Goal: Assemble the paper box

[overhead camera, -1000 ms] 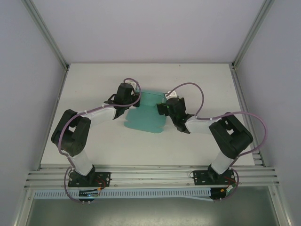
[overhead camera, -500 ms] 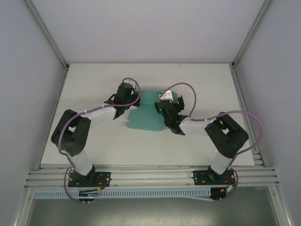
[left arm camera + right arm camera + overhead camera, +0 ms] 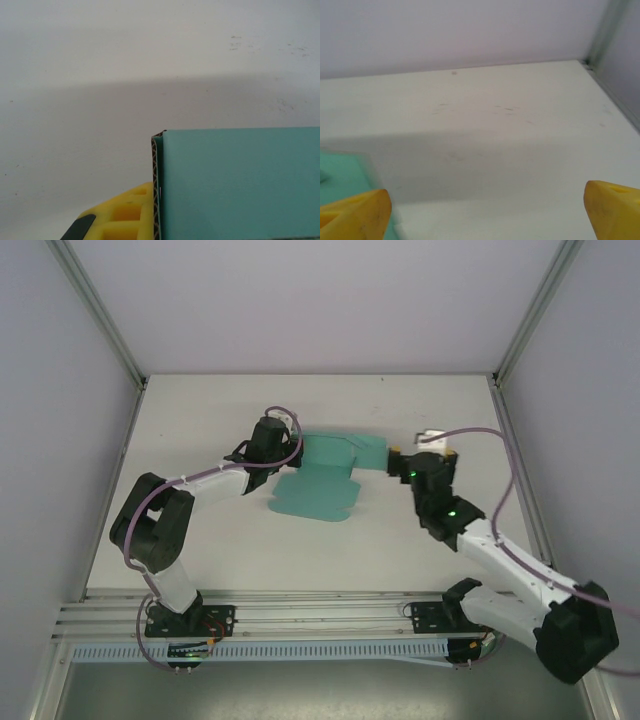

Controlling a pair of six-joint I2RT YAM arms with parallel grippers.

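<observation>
Paper box (image 3: pixel 315 490) part-folded on tabletop (image 3: pixel 420 400), looks mid-fold.
Left end effector (image 3: pixel 296 452) pinches its edge; right end effector (image 3: pixel 402 462) gapes wide, empty; probably pushes next flap.

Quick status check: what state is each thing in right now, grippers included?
paper box: not yet assembled, an open sheet with its near part flat on the table.
left gripper: shut on the paper box's left edge.
right gripper: open wide, nothing between the fingers, just right of the paper box.
</observation>
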